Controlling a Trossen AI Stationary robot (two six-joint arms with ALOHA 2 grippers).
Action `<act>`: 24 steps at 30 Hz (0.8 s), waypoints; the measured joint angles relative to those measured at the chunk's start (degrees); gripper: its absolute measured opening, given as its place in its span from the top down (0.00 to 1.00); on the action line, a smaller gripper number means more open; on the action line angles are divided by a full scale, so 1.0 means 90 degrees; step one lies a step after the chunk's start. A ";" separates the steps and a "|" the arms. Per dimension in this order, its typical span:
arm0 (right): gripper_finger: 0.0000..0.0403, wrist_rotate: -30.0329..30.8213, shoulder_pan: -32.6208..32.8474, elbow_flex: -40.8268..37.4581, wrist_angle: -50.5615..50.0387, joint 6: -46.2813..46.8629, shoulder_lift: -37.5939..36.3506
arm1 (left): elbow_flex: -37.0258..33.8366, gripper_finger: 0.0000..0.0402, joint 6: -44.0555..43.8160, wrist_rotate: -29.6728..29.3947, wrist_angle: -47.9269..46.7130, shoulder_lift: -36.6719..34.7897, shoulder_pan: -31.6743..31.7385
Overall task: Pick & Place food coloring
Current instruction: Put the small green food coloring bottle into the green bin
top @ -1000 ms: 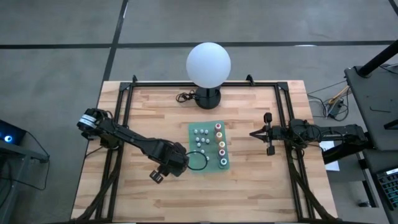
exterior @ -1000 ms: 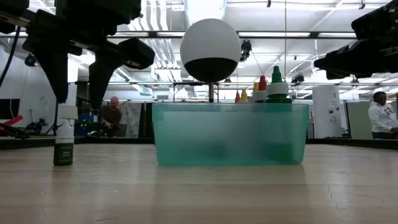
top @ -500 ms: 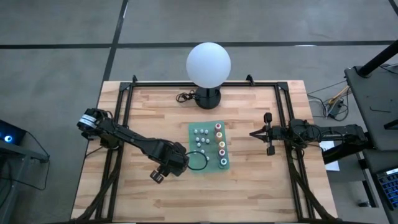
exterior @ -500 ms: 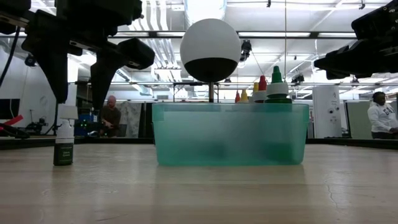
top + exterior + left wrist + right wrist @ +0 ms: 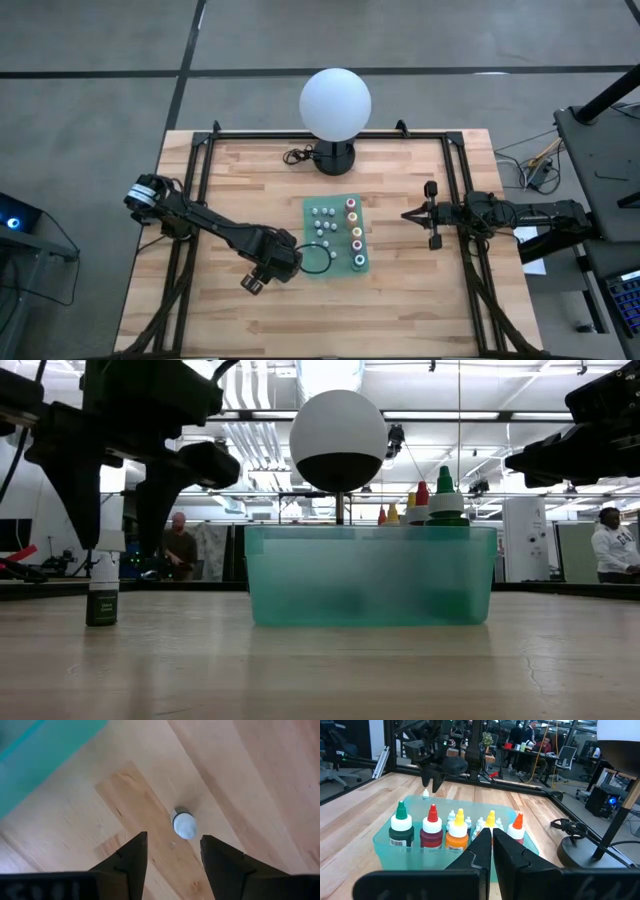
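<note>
The left end effector (image 5: pixel 170 857) hangs above the wooden tabletop (image 5: pixel 230 190) with its two dark fingers (image 5: pixel 131 857) spread apart and nothing between them. Directly below the gap stands a small white-capped food coloring bottle (image 5: pixel 183 824), upright on the bare wood and clear of both fingers. In the low view that same bottle (image 5: pixel 102 588) shows a white top and dark body, with the fingers reaching down to the level of its cap. Just beside this end effector, toward the table's middle, sits a translucent teal bin (image 5: pixel 311 213). Inside it, the small whitish bottles (image 5: pixel 324 216) cluster on the side nearer the left end effector, and the five larger bottles with coloured tops (image 5: pixel 354 232) stand in a row along the farther side.

The right end effector (image 5: pixel 492 840) waits beyond that farther side of the bin, raised off the tabletop, its fingers pressed together and empty. Seen from it, the nearest bottles run green, red, yellow, yellow and orange-tipped.

Beyond the bin, at the table's far edge, stands a white globe lamp (image 5: pixel 335 103) on a black base.
</note>
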 joint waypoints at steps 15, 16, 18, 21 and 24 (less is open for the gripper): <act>0.98 0.0002 0.0000 0.0000 -0.0002 -0.0009 0.0000 | -0.0117 0.61 -0.0189 0.0088 0.0240 0.0000 -0.0005; 0.98 0.0001 0.0000 0.0000 -0.0002 0.0000 0.0000 | -0.0134 0.61 -0.0220 0.0143 0.0238 0.0000 -0.0010; 0.98 0.0001 -0.0002 0.0000 0.0000 -0.0010 0.0000 | -0.0136 0.61 -0.0318 0.0259 0.0245 0.0002 -0.0022; 0.98 0.0002 0.0000 0.0000 -0.0002 0.0001 0.0000 | -0.0146 0.61 -0.0323 0.0432 0.0279 0.0002 -0.0032; 0.98 0.0002 -0.0001 0.0000 -0.0001 -0.0005 0.0000 | -0.0250 0.61 -0.0325 0.0516 0.0444 0.0002 -0.0032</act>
